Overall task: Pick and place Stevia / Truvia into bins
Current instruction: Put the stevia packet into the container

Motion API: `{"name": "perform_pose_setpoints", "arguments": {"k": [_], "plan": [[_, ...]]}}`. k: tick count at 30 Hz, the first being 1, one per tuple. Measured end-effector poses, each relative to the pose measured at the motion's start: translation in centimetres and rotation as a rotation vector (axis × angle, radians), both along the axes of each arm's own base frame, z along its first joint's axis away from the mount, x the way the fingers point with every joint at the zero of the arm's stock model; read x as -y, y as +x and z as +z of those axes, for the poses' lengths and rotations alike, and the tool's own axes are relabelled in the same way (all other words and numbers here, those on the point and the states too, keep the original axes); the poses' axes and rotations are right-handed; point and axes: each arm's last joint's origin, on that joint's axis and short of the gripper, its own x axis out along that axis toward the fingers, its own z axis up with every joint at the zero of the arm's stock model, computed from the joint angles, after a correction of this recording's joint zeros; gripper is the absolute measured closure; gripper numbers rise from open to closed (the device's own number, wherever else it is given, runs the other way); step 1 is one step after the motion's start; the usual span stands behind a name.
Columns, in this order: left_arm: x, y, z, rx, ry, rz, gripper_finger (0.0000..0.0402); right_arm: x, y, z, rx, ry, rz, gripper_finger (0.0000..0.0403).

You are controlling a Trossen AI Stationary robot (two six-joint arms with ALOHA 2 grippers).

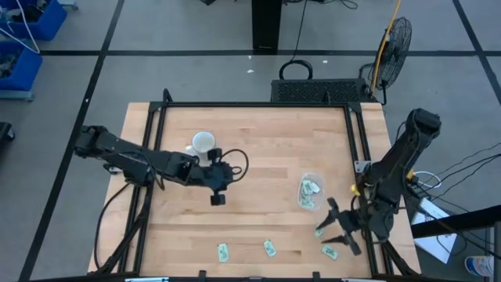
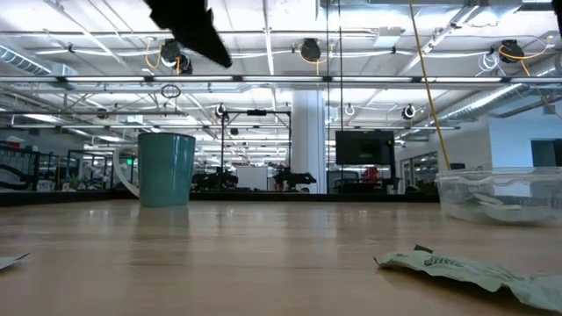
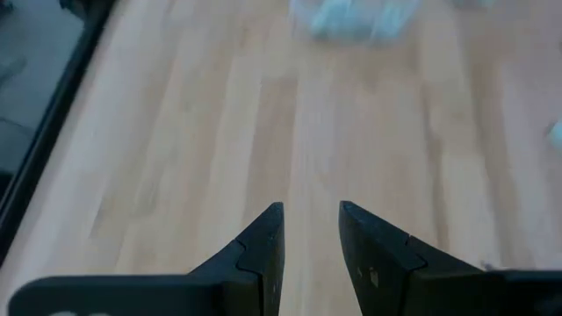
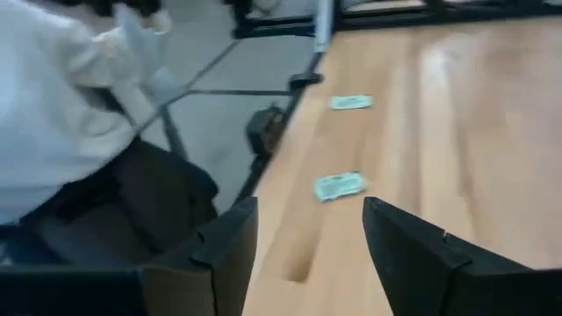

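Table (image 1: 258,149): pale wood planks, smooth, faint sheen, framed in black metal.
Bin (image 1: 310,191), at 4 o'clock from table centre: clear glossy plastic.
Packets (image 1: 270,248): crinkled green-white paper, matt.
Mug (image 1: 203,143), at 10 o'clock: glossy, ceramic-looking.
Right gripper (image 4: 307,254) and left gripper (image 3: 309,237): matt dark plastic fingers.

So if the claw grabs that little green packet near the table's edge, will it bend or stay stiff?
Probably bend. The packet up close in the low view looks crinkled and thin, so it likely flops. It lies nearly flat on the table, so it seems light and may slide when pushed. It shouldn't roll.
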Motion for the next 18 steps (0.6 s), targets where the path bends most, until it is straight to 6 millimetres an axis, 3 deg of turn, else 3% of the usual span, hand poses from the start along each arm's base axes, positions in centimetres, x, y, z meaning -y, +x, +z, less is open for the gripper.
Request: {"name": "perform_pose_setpoints", "arguments": {"k": [4,10,18], "plan": [[0.6,0.7,0.2,0.077,-0.013,-0.019,0.0284,-0.3,-0.9,-2.7,-0.019,-0.066,0.138,0.0201],[1.2,1.2,1.0,0.169,0.007,-0.071,0.0284,1.5,-2.0,-7.4,-0.082,-0.128,0.144,0.0211],[1.3,1.5,1.4,0.217,0.013,-0.085,0.0284,3.8,-3.2,-9.9,-0.015,-0.112,0.166,0.0213]]}}
